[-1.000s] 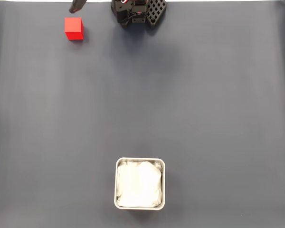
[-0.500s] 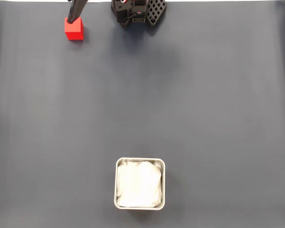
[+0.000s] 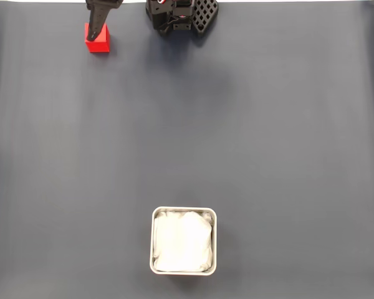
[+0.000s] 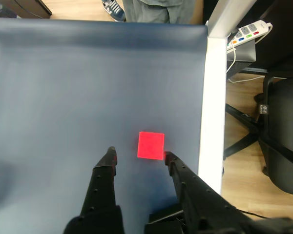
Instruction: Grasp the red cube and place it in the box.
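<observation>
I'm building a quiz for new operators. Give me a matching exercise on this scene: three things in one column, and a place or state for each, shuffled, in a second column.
Things:
1. small bright red cube
2. square metal-rimmed box with white lining
3. black two-finger gripper

Places or states:
A. bottom centre of the mat in the fixed view, nothing red inside
B. open, fingertips either side of the cube's near edge
C. resting on the blue mat near its white edge

Pairs: 1-C, 2-A, 3-B
</observation>
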`<act>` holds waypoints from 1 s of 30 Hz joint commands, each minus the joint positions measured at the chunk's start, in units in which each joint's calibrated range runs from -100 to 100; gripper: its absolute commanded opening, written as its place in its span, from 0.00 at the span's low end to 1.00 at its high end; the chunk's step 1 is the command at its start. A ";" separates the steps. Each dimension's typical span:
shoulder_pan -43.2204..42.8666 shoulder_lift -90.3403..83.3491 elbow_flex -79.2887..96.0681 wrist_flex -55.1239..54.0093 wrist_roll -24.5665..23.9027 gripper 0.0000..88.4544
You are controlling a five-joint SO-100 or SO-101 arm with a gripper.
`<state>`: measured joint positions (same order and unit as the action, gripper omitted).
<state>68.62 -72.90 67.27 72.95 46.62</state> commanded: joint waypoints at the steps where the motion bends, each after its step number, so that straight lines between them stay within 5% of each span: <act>1: 1.41 0.11 0.61 -1.72 0.05 0.26; 30: 4.18 -0.15 9.37 -7.71 1.47 0.34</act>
<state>71.96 -72.73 76.49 66.91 47.74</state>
